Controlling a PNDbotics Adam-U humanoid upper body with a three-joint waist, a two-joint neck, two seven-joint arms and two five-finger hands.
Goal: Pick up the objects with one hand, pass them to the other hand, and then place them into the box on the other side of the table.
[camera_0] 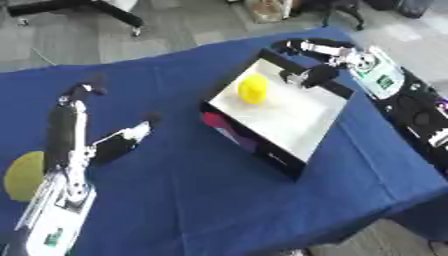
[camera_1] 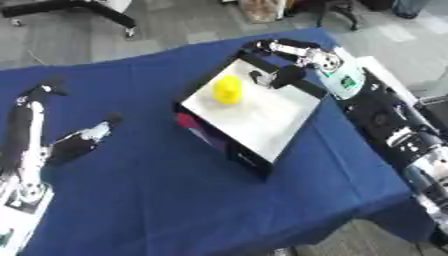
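**Yellow object in box; right hand empty at far rim**

The yellow object (camera_0: 253,89) lies inside the box (camera_0: 297,145), on the white floor near its far left corner. It is rounded, with no clear long axis and no discernible pointing direction; its exact kind cannot be made out.

The right hand (camera_0: 317,76) hangs at the far rim of the box, just to the right of the yellow object and apart from it. Its fingers are open and hold nothing visible. Judged from this, the placement of this item appears done and the hand is free to leave.

The left hand (camera_0: 79,130) rests over the blue counter (camera_0: 219,200) at the left side, well apart from the box, with fingers straight and thumb spread, holding nothing.

A yellow-green disc (camera_0: 22,176) lies at the left edge of the counter, partly behind the left arm. It is near the left hand and far from the right, on the side towards the robot and outward from the palm. If it is the next item, the left hand is the one to take it. Its shape is flat and round, so approach direction matters little.

Risk: the disc sits close to the counter edge.
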